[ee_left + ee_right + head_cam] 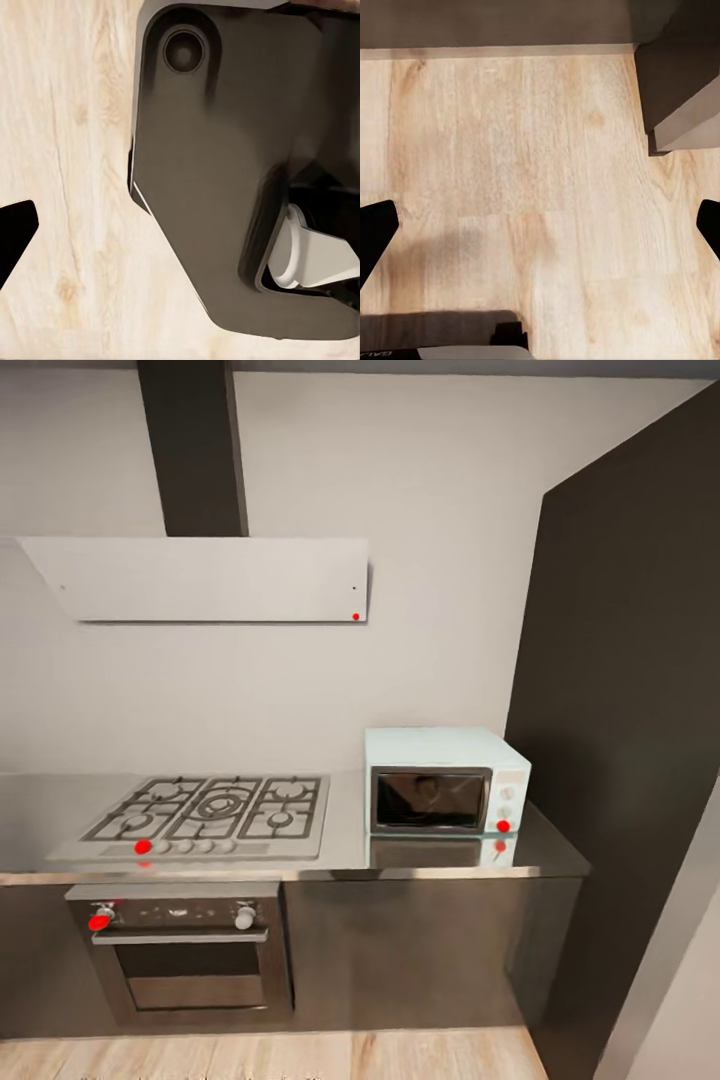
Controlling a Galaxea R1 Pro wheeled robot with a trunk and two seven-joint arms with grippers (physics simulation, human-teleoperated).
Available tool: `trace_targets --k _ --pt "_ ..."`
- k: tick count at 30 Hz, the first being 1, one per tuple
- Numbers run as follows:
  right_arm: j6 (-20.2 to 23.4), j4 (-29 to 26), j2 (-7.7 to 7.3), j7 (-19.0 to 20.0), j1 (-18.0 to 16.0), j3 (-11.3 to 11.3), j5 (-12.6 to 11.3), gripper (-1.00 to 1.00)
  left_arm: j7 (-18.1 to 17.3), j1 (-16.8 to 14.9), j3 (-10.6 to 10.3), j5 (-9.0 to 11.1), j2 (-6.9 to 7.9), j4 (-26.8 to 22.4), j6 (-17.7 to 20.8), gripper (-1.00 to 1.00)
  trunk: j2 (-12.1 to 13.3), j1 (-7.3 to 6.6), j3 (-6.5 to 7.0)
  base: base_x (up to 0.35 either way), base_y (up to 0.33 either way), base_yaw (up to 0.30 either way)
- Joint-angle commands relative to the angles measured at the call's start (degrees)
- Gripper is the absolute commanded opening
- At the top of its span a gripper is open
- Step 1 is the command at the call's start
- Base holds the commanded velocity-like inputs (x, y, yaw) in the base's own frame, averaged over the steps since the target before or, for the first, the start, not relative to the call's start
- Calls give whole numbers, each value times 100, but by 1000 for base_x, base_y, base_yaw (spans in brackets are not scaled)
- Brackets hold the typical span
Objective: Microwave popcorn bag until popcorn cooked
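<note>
The pale mint-blue microwave stands with its dark glass door shut at the right end of the grey metal countertop, in the head view. The popcorn bag and the popcorn are out of view. My right gripper hangs open over the light wooden floor, its black fingertips wide apart at the picture's edges with nothing between them. My left gripper also points at the floor, with one black fingertip showing at the edge beside the robot's dark base.
A gas hob is set in the worktop left of the microwave, with a black built-in oven under it and a hood above. A tall dark cabinet closes the right side. Wooden floor lies before the counter.
</note>
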Motion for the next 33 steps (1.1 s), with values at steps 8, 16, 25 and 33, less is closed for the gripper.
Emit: trace_targets --k 8,16,25,33 --pt "-62 1 0 41 -2 -55 48 100 0 0 39 4 -5 -9 35 100 -3 2 -1 0 0 161" --pt "-580 -1076 3 60 -2 -85 37 100 0 0 39 4 -5 -9 39 100 -3 2 -1 125 -46 6" --pt "-676 -2708 16 62 5 -64 13 100 3 0 40 11 -5 -9 43 100 -3 2 -1 105 -9 0" --pt "-315 -4153 18 54 -132 -55 3 100 17 0 40 6 -5 -9 43 100 -3 2 -1 1 0 0"
